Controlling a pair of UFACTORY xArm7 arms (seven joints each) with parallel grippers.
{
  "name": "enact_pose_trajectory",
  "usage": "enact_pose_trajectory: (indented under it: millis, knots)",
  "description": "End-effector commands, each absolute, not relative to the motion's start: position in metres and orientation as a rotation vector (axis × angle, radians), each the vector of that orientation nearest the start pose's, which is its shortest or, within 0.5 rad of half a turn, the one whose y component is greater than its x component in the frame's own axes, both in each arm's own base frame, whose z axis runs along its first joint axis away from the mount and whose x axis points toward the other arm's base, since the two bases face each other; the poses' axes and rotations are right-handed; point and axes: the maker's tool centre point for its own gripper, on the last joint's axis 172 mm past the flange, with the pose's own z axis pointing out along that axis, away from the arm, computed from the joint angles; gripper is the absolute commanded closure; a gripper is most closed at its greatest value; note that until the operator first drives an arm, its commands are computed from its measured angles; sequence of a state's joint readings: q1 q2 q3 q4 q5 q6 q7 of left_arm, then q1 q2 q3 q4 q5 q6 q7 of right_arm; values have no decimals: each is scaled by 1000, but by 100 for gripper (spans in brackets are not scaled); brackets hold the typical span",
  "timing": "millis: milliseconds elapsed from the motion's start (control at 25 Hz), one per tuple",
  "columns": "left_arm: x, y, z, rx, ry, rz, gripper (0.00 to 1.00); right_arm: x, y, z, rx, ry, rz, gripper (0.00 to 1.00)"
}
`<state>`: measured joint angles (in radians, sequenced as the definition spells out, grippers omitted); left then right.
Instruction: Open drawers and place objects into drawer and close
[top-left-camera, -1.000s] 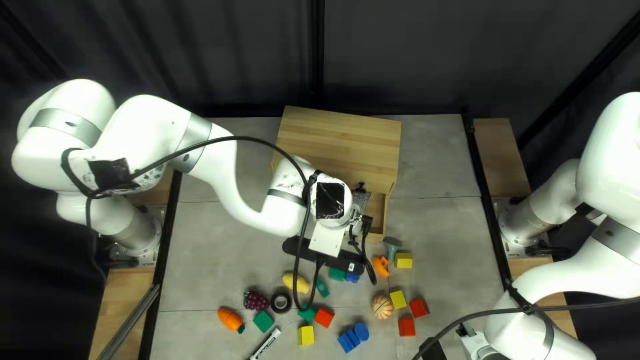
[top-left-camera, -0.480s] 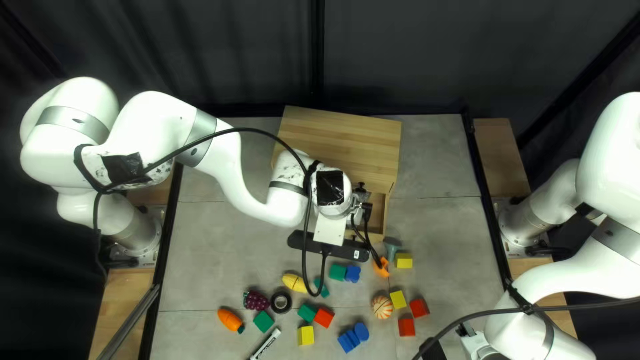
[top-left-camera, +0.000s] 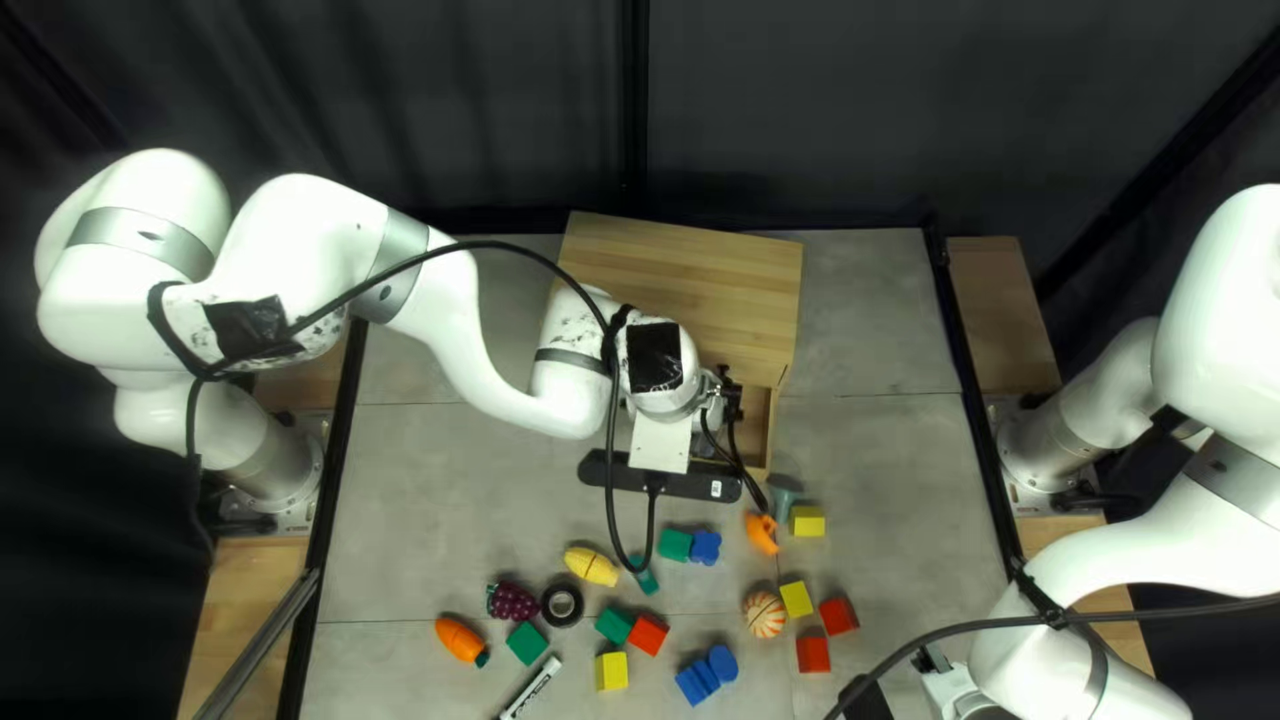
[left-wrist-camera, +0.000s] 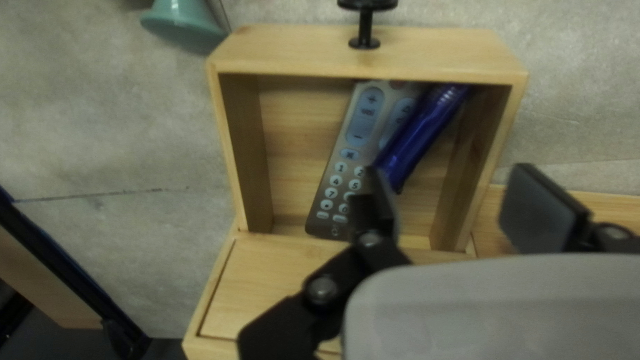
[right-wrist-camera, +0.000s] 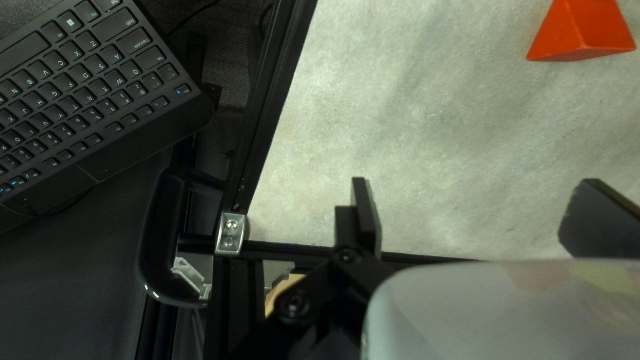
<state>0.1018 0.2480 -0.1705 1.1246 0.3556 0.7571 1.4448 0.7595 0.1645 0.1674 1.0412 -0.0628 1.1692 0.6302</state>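
Observation:
In the top left view my left gripper [top-left-camera: 720,400] is at the wooden box [top-left-camera: 680,294], over its pulled-out drawer [top-left-camera: 758,434]. The left wrist view has the drawer [left-wrist-camera: 367,57] standing out, with a grey remote [left-wrist-camera: 343,167] and a shiny blue cylinder [left-wrist-camera: 427,133] lying inside, the cylinder partly on the remote. Nothing is between the open fingers of my left gripper [left-wrist-camera: 460,207]; one finger overlaps the remote's lower part in view. My right gripper [top-left-camera: 874,696] is low at the right of the top left view; its wrist view has the gripper [right-wrist-camera: 473,213] open and empty.
Coloured blocks, a toy carrot [top-left-camera: 462,640], grapes [top-left-camera: 512,600], black tape [top-left-camera: 563,606], a marker [top-left-camera: 534,688] and a striped ball [top-left-camera: 764,614] are spread across the near table. A teal object [left-wrist-camera: 183,23] stands beside the drawer. A keyboard [right-wrist-camera: 80,87] lies beyond the table frame.
My left arm has shifted toward the table's far edge and slightly right, uncovering the green and blue blocks beneath its camera bar. The right arm has stayed still.

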Motion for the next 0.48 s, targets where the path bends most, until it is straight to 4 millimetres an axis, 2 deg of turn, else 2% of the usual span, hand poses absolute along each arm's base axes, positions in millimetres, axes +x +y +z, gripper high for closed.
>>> enact_pose_trajectory:
  millis: [40, 160, 200, 240, 320, 440, 480]
  knots:
    - [526, -22, 141, -1816, 2228, 86, 100, 253, 320, 109, -3303, -553, 316, 0]
    - [505, -50, 145, -1785, 2251, 99, 100, 253, 320, 109, -3303, -553, 316, 0]
    - [489, -71, 148, -1754, 2277, 111, 100, 253, 320, 109, -3303, -553, 316, 0]
    - [481, -80, 150, -1738, 2289, 117, 100, 253, 320, 109, -3303, -553, 316, 0]
    - [458, -115, 156, -1654, 2342, 141, 100, 253, 320, 109, -3303, -553, 316, 0]
    - [439, -154, 153, -1554, 2410, 174, 100, 253, 320, 109, -3303, -553, 316, 0]
    - [432, -174, 150, -1517, 2439, 182, 100, 253, 320, 109, -3303, -553, 316, 0]
